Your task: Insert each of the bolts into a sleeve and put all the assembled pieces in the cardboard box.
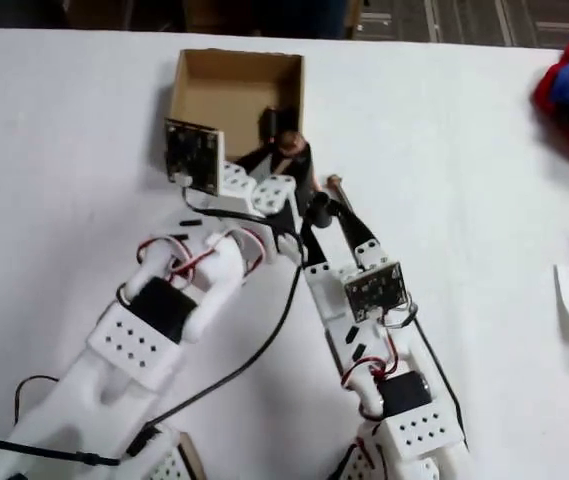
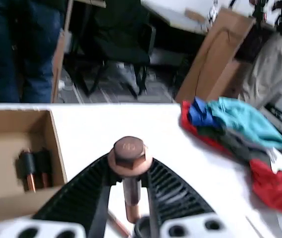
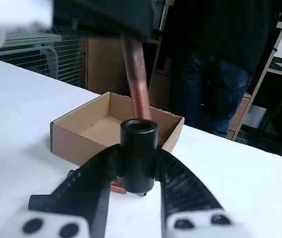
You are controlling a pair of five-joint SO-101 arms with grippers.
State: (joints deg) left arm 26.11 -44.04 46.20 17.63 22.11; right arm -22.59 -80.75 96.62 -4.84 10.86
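Nearest, about the middle of the white surface (image 1: 444, 150), the right fingers (image 3: 93, 186) are clenched on a black sleeve (image 3: 139, 141); the sleeve stands upright with its open mouth upward. Just beyond them a loose bolt (image 3: 115, 187) lies flat on the surface, off the near right corner of the box (image 1: 234, 90). Over the sleeve, the left fingers (image 2: 81, 198) grasp a copper bolt (image 2: 129, 153) just under its hex head; its shank points straight down and its tip is at the sleeve's mouth, though whether it has gone in cannot be told. The box is open-topped cardboard and stands close behind the left fingers, toward the far edge of the surface and left of its middle. Inside the box, by the wall nearest the left fingers, lie assembled pieces (image 2: 31, 168); these are black sleeves with copper bolt ends showing, and the rest of the box floor is bare. Farthest off, at the far right corner of the surface and well apart from the arms, sits a heap of cloth (image 2: 230, 124) in red, blue and teal.
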